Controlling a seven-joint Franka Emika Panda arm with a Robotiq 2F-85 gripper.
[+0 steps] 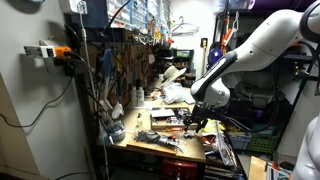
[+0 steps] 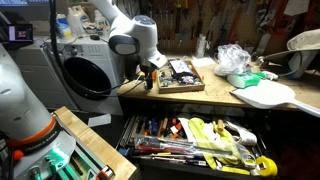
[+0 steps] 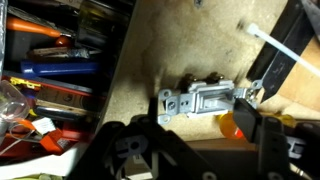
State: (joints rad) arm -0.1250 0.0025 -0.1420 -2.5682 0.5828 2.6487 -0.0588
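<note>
My gripper [image 3: 200,122] hangs low over a wooden workbench [image 3: 170,45], jaws wide apart and holding nothing. A grey metal light switch [image 3: 200,99] lies flat on the bench just beyond the fingertips. A small orange object [image 3: 231,125] lies below the right finger; what it is I cannot tell. In both exterior views the gripper [image 1: 197,118] [image 2: 150,68] is down at the bench edge, beside a shallow tray of small parts [image 2: 182,74].
An open drawer full of hand tools [image 2: 200,140] [image 3: 50,70] juts out below the bench edge. A white zip tie [image 3: 268,40] lies on the bench. A crumpled plastic bag [image 2: 235,58] and a white board [image 2: 265,95] sit further along. A pegboard with tools [image 1: 120,60] backs the bench.
</note>
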